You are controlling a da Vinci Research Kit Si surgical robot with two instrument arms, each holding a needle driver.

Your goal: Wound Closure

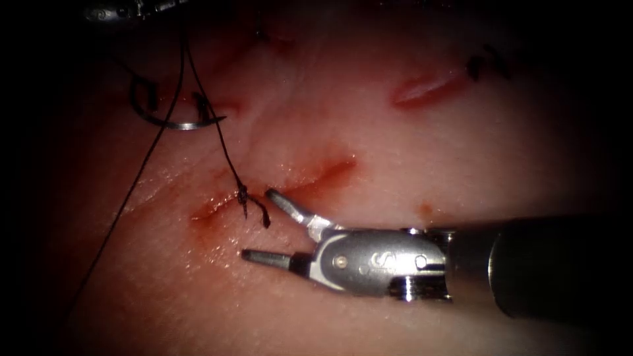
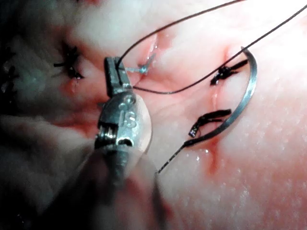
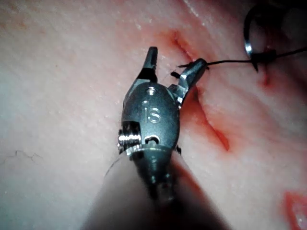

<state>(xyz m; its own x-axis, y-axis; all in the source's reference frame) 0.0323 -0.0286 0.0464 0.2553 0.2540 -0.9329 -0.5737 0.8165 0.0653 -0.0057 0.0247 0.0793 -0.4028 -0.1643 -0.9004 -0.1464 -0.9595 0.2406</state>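
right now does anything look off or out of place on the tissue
Nothing is damaged. The needle lies loose on the tissue, up and left of the cut, held by neither tool. The right tool hovers open beside the knot; the left tool is shut on the thread.

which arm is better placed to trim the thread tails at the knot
Right. Its tool has open, empty jaws beside the knot and its tails, and only this arm can cut. The left tool is shut on the thread, farther off. The needle lies free on the tissue.
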